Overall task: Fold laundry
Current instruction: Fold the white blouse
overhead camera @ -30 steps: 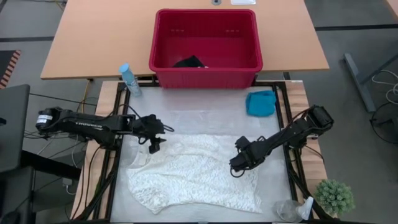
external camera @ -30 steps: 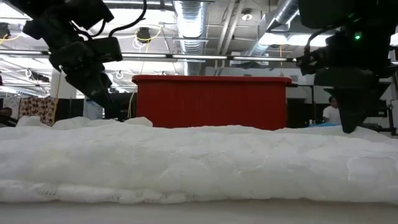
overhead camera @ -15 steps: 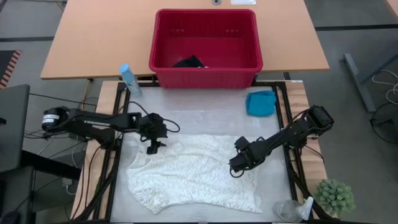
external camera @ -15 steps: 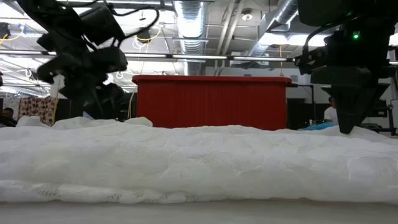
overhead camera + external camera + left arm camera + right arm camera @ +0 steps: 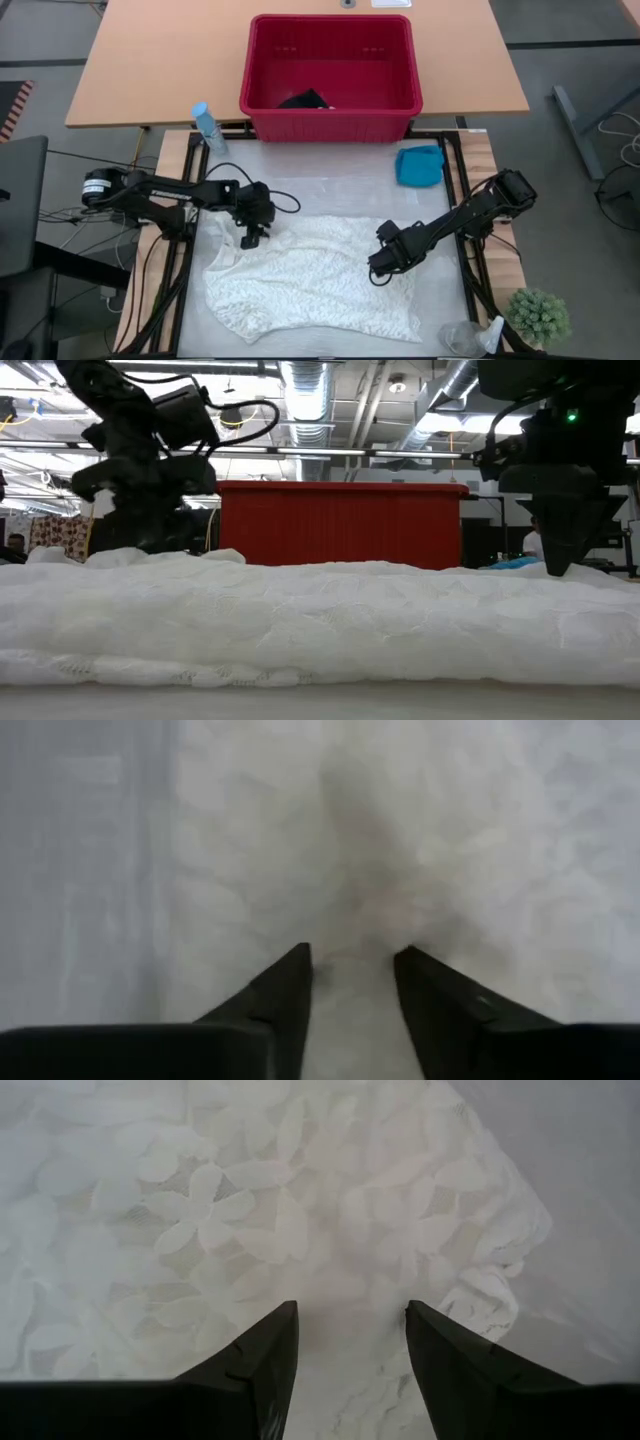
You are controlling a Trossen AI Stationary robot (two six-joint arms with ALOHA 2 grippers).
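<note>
The cream-white lacy cloth [image 5: 310,280] lies spread and rumpled on the table mat. My left gripper [image 5: 250,238] is open, pointing down over the cloth's far left corner, and the cloth [image 5: 400,840] fills most of its wrist view. My right gripper [image 5: 378,273] is open, low over the cloth's right part, with lace [image 5: 300,1200] between and beyond its fingers. The turquoise garment [image 5: 419,165] rests on the mat's far right corner. The dark garment [image 5: 305,100] lies inside the red basket [image 5: 330,125]. My left gripper stands with its open fingertips [image 5: 300,960] at the cloth's far left corner, coming from above; whether they touch it cannot be told. My right gripper has its open fingertips [image 5: 285,1315] down at the lace near the right edge; whether they touch it cannot be told.
The red basket stands on the wooden table past the mat's far edge. A blue spray bottle [image 5: 208,127] stands at the far left corner, and a small green plant [image 5: 538,315] and a clear object [image 5: 465,338] at the near right corner. Bare mat [image 5: 330,190] lies between cloth and basket.
My left arm has reached toward the table's right, and its gripper has turned and come down toward the cloth's far left corner. My right gripper and the cloth have kept still.
</note>
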